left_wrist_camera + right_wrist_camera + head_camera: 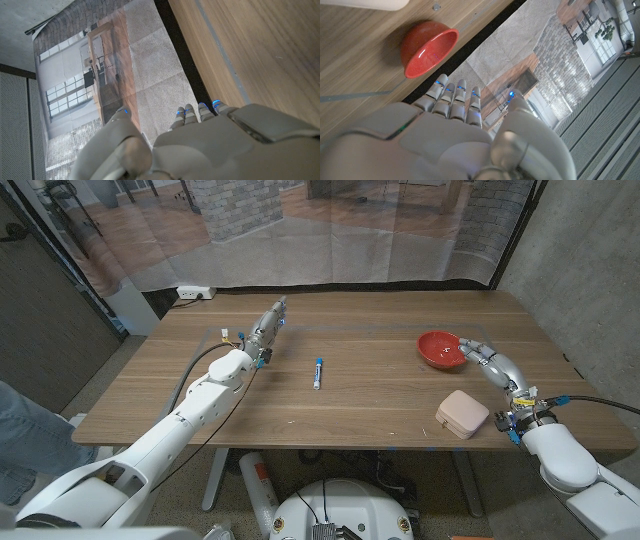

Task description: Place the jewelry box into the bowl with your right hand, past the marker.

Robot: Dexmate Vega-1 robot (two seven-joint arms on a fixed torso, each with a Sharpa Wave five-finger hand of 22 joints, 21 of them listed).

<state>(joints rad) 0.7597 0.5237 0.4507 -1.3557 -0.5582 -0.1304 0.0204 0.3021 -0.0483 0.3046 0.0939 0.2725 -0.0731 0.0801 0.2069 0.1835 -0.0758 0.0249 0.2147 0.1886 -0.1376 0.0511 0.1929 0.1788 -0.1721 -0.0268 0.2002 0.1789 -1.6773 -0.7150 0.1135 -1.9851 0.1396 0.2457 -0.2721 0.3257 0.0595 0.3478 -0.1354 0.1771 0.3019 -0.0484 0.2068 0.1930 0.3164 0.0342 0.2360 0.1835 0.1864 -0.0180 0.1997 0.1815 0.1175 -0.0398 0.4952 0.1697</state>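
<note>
1. While lying untouched at the near right of the desk (360, 395), sits well apart from the marker (318, 372) and just near of the red bowl (441, 349): the pink jewelry box (462, 414).
2. Probably light and rigid, with rounded corners and a smooth, perhaps slippery covering; best gripped across the two long sides, clear of the lid seam.
3. Likely a little narrower than the bowl's mouth, so may drop inside rather than perch on the rim.
4. Right hand (489, 361): empty, fingers extended close together, hovering beside the bowl on the right, beyond the box.
5. Left hand (268, 324): empty too, fingers straight and side by side, over the far left of the desk, away from everything.
6. Hard to make out: clasp or hinge side of the box, and whether closed firmly.
7. Cut off in the right wrist view: most of the box, reduced to a pale edge.
</note>
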